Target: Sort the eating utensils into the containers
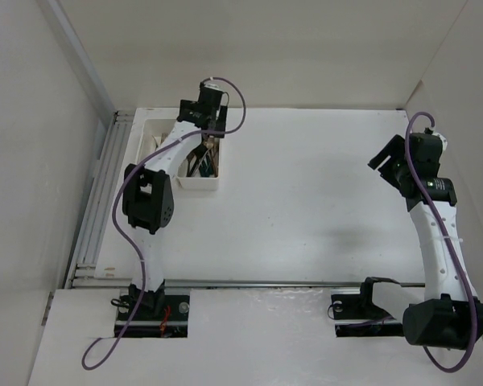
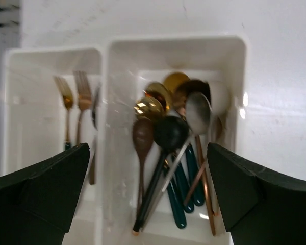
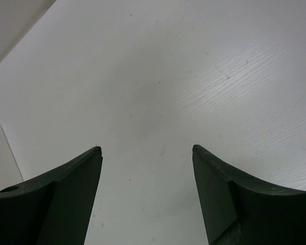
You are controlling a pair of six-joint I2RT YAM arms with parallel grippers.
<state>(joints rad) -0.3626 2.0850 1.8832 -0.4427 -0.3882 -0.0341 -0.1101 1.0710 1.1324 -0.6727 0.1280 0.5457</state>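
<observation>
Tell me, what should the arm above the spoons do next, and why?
Probably lift the left end effector clear: its jaws stand open and empty, spoons lie in the right tray, forks in the left tray, and no utensil shows on the table.

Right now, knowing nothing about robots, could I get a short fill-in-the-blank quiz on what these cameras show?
1. The spoons lie in the tray on the ____ of the left wrist view.
2. The other tray holds the ____.
3. The left gripper hangs over the trays with its jaws ____.
4. The right gripper has nothing between its fingers, only the white ____ below.

Missing words: right; forks; open; table.
</observation>
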